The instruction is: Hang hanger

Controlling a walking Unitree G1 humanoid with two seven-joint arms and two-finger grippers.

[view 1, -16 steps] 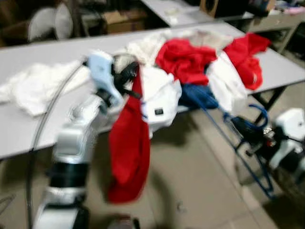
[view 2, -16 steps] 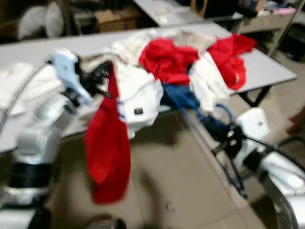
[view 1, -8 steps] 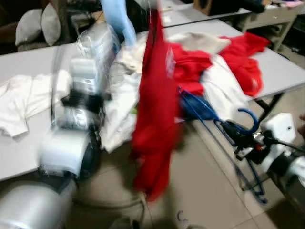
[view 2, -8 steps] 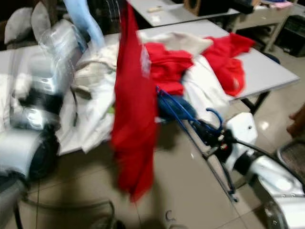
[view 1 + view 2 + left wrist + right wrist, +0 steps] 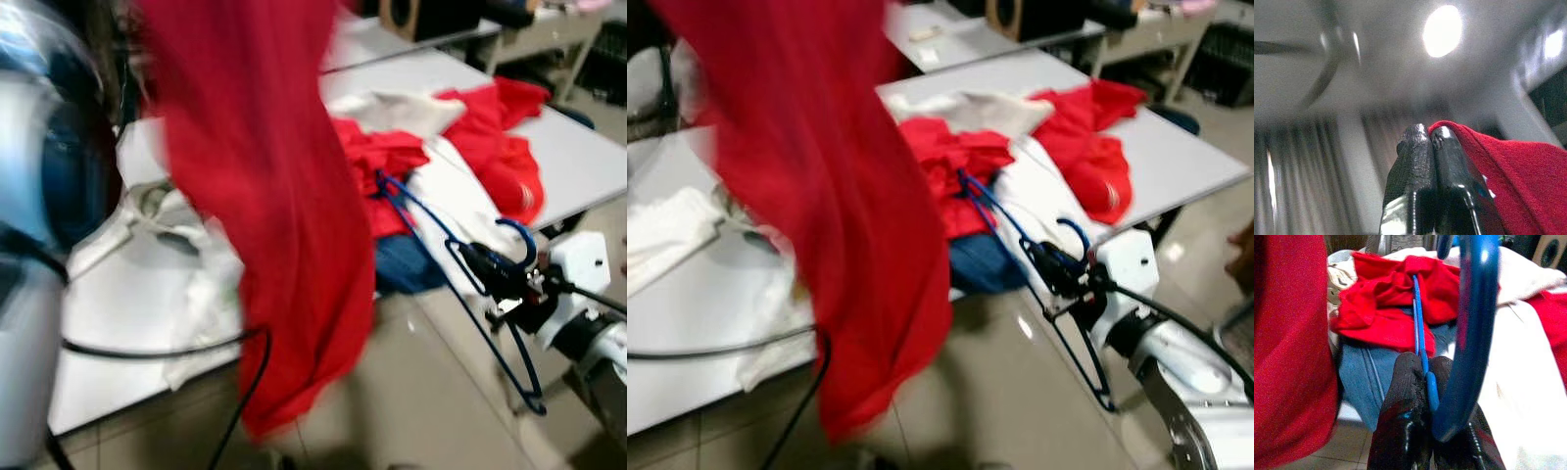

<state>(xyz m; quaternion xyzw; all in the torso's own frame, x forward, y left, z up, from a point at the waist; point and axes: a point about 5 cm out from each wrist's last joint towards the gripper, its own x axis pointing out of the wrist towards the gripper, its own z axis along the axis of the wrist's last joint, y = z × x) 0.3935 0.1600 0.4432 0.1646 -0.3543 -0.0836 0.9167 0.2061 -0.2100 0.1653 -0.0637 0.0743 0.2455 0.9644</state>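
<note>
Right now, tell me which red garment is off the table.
The red garment hanging from the left gripper's shut fingers; the other red clothes lie heaped on the table.

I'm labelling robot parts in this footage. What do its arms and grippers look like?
Silver arm segments with white housings near the wrists, a black cable looping under the left arm. The right gripper and left gripper each have two long black, rough-textured fingers.
</note>
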